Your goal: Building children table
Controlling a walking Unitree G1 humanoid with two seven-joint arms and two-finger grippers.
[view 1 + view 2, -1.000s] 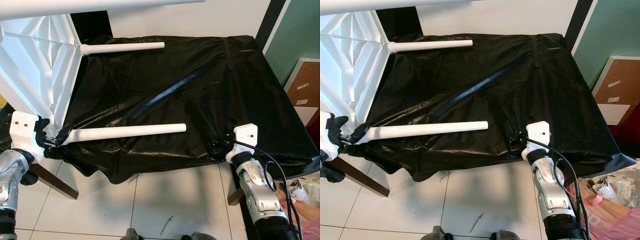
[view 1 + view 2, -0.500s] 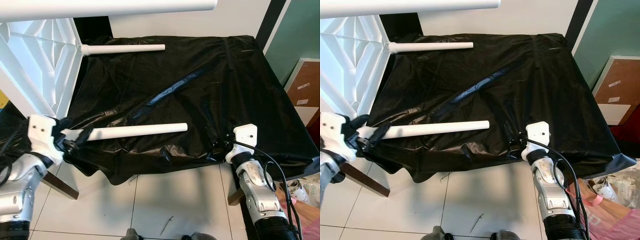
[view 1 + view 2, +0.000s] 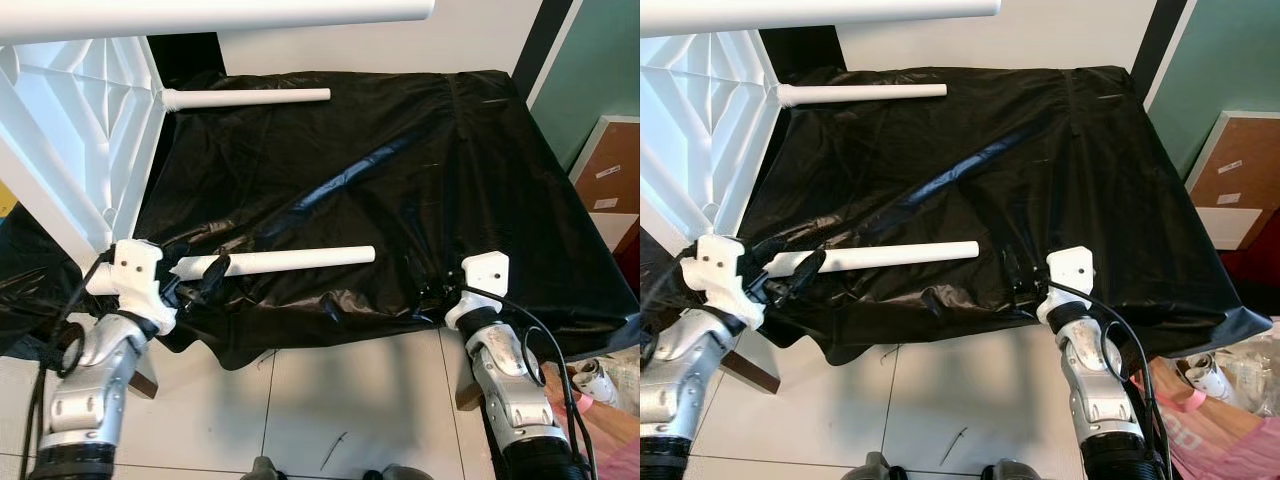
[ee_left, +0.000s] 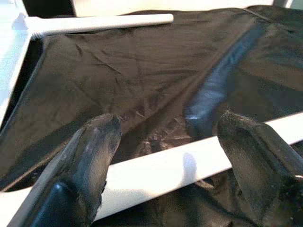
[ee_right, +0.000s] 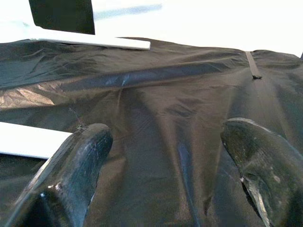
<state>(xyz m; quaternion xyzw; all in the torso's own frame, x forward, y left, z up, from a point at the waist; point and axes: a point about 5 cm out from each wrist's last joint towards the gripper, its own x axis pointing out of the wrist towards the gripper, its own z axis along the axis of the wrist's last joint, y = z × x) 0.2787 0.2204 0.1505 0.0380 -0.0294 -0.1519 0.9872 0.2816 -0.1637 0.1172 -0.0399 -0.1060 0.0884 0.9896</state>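
The white table top (image 3: 70, 130) is standing on edge at the black sheet's (image 3: 400, 180) left side, its near leg (image 3: 290, 261) lying across the sheet, free end pointing right. The left gripper (image 4: 165, 142) is held over that leg, fingers spread. The right gripper (image 5: 163, 146) is hovering open above the sheet's front edge.

white table leg (image 3: 285, 261) on a glossy black plastic sheet (image 3: 420, 160), white ribbed tabletop (image 3: 80, 130), pale grey floor tiles (image 3: 330, 400).
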